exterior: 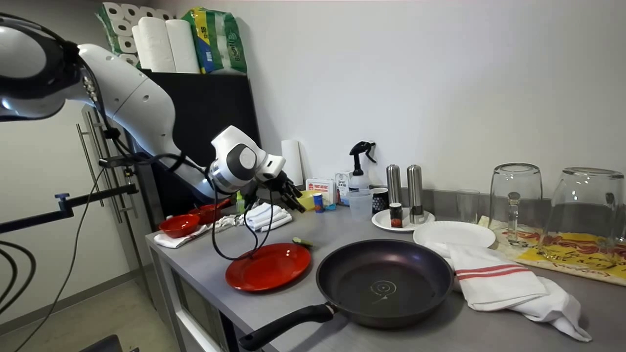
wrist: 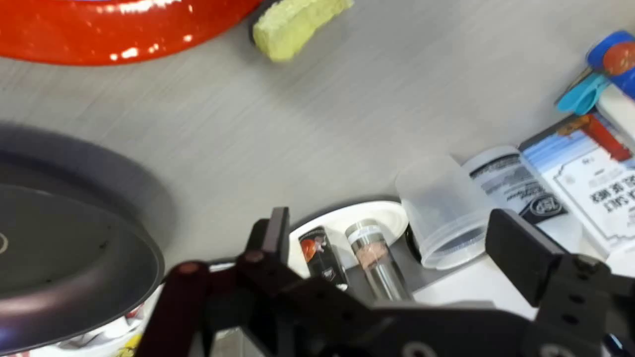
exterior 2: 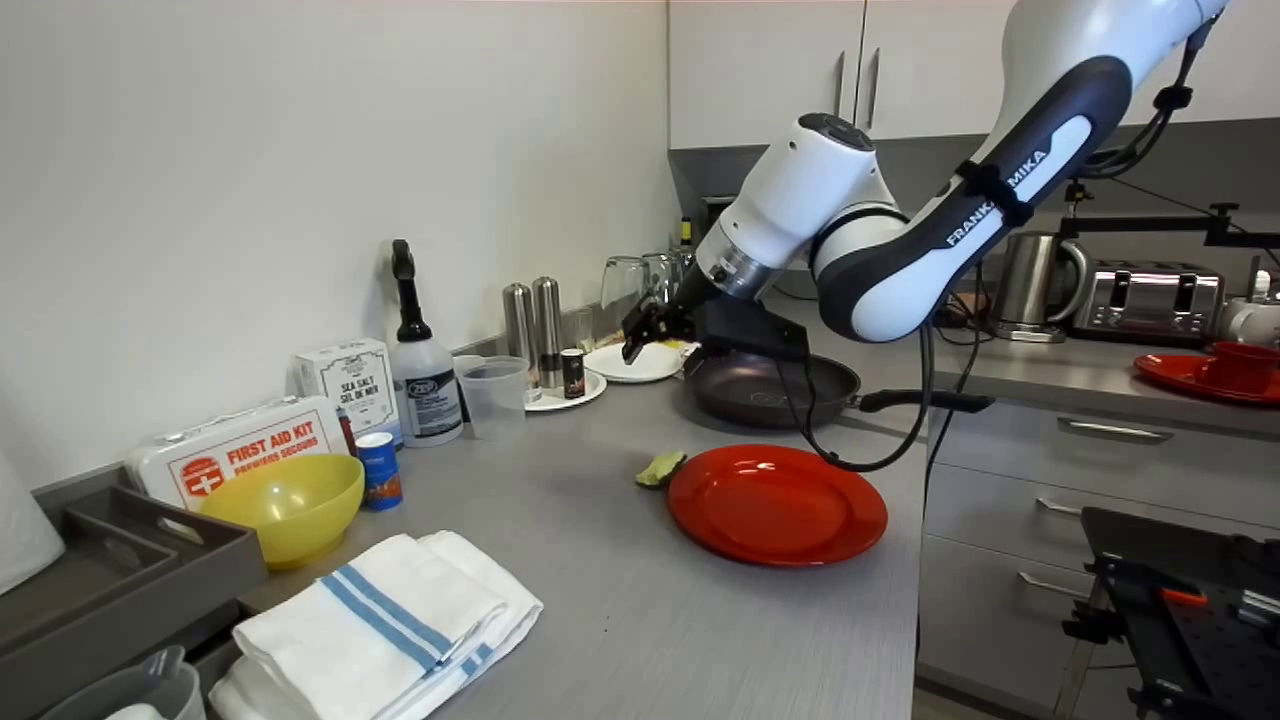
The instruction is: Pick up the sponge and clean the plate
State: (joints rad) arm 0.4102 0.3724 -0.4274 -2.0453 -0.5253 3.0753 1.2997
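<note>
The small yellow sponge (exterior: 302, 241) lies on the grey counter beside the plate. It also shows in an exterior view (exterior 2: 661, 469) and at the top of the wrist view (wrist: 295, 27). The glossy red round plate (exterior: 269, 266) lies flat near the counter's front edge; it also shows in an exterior view (exterior 2: 778, 503) and is cut off at the top left of the wrist view (wrist: 124, 34). My gripper (wrist: 389, 228) is open, its two fingers wide apart with nothing between them. In both exterior views the gripper (exterior: 296, 198) (exterior 2: 645, 330) is in the air, above and apart from the sponge.
A black frying pan (exterior: 385, 283) stands beside the plate, its handle towards the front edge. A clear plastic cup (exterior 2: 495, 395), spray bottle (exterior 2: 426, 385) and pepper mills (exterior: 414, 188) stand along the wall. Folded white towels (exterior 2: 380, 620) and a yellow bowl (exterior 2: 290, 505) are farther along.
</note>
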